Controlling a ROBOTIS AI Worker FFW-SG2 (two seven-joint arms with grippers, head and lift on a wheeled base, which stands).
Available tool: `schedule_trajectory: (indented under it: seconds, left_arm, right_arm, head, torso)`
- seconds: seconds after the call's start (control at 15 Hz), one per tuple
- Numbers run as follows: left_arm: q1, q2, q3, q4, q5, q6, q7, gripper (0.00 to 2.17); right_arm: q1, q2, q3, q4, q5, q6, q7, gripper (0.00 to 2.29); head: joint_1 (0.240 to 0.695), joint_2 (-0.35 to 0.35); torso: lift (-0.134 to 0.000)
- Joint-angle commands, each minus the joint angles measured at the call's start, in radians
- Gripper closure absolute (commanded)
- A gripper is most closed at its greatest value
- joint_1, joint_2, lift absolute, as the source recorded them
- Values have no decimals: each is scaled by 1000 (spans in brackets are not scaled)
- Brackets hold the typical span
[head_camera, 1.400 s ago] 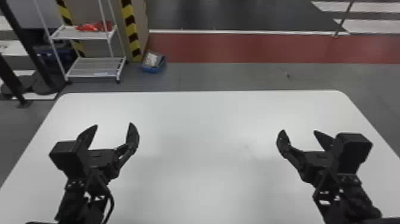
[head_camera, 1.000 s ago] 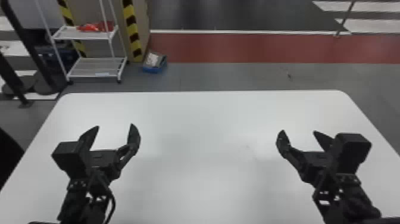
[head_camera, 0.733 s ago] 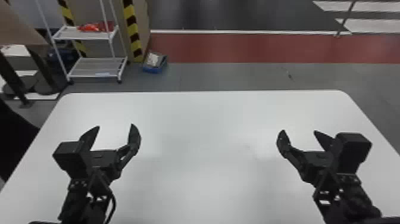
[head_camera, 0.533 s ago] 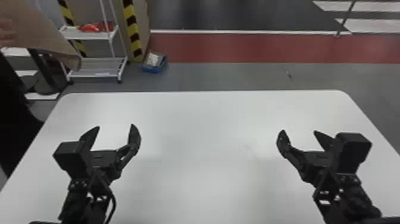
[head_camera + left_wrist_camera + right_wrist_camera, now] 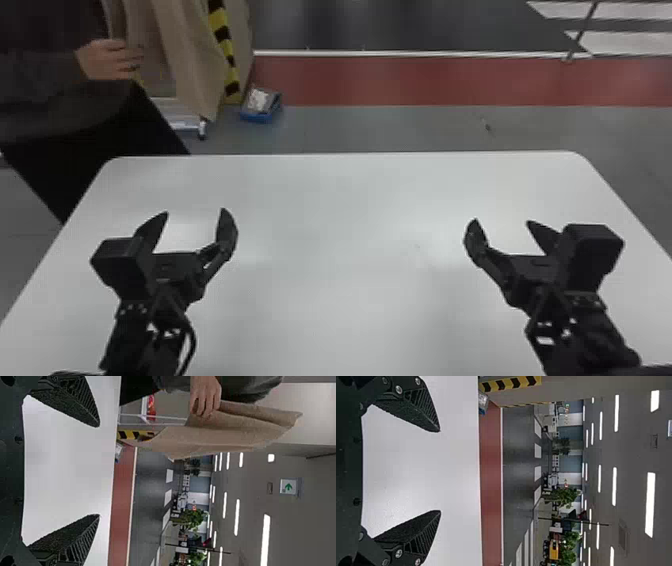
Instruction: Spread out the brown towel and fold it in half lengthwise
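Brown towel [image 5: 192, 55]: matte, soft-looking cloth, hanging in loose lengthwise folds beyond the counter's far left side, apart from it; its lower end narrowed to a point
Person's hand [image 5: 110, 60]: bare, coming from a dark sleeve [image 5: 35, 75], fingers bent over the towel
Left gripper [image 5: 195, 212]: over the counter's left part, black fingers [image 5: 69, 399] spread wide and empty, grainy on the inner faces, ribbed along the sides, tapering to points
Right gripper [image 5: 502, 221]: over the right part, its matching wedge-shaped fingers [image 5: 413, 409] parted, with nothing between them
Counter [image 5: 350, 200]: smooth, white, faintly glossy, with rounded far corners
Floor beyond: grey, crossed by a flat dull-red band [image 5: 400, 80]
Container [image 5: 257, 117]: small, blue, box-like, on the floor
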Motion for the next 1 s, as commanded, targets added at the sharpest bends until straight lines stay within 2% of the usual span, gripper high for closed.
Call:
schedule_trajectory:
  seconds: [0.0,0.93]
  left_arm:
    - [1,0,0,0,2,-3,0,56]
    - [31,-1,14,-41,2,-9,0,60]
  right_arm:
    - [2,-1,1,-1,0,0,1,167]
    - [48,-2,-14,-41,-4,-25,2,167]
  head:
    - [695,-5]
    - [695,-5]
  torso:
    - [-125]
    - [-125]
